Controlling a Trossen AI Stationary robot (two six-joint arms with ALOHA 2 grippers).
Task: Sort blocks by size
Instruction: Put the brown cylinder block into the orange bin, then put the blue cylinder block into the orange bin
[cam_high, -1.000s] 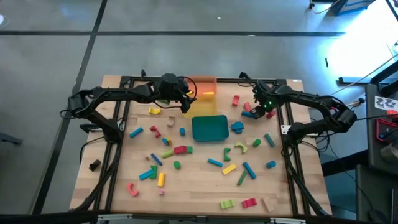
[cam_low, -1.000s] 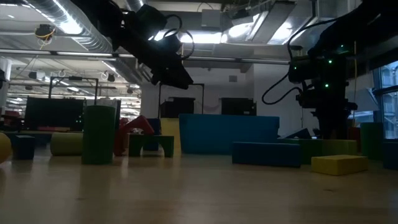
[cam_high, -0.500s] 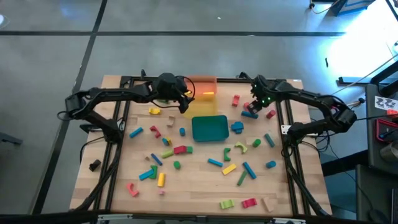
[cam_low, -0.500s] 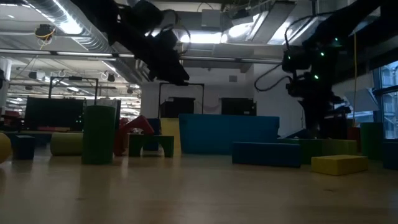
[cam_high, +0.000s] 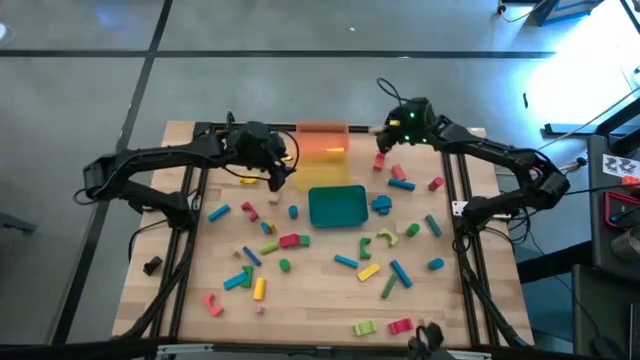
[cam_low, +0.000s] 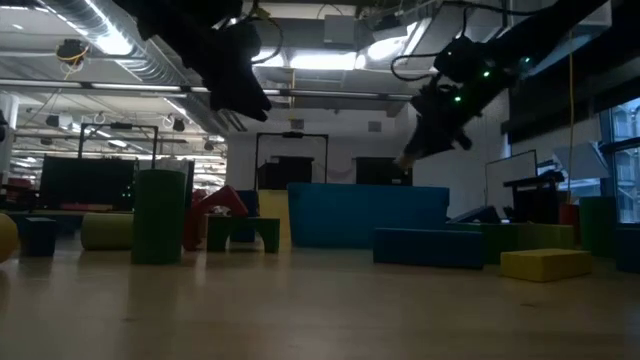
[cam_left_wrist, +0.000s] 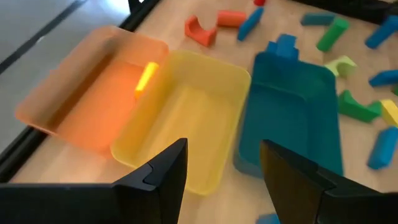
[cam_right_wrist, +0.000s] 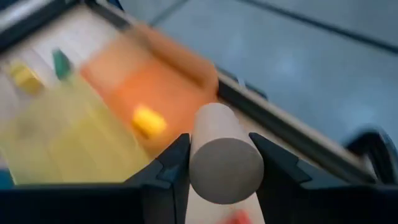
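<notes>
The orange tray holds one small yellow block; the yellow tray beside it and the teal tray at the high view's centre have nothing visible in them. The right gripper, in that view's upper middle just right of the orange tray, pinches a pale cylinder between its fingers. The left gripper, left of the trays, is spread with nothing between its fingers. The blocks lie scattered over the lower table, with a few near its bottom edge.
</notes>
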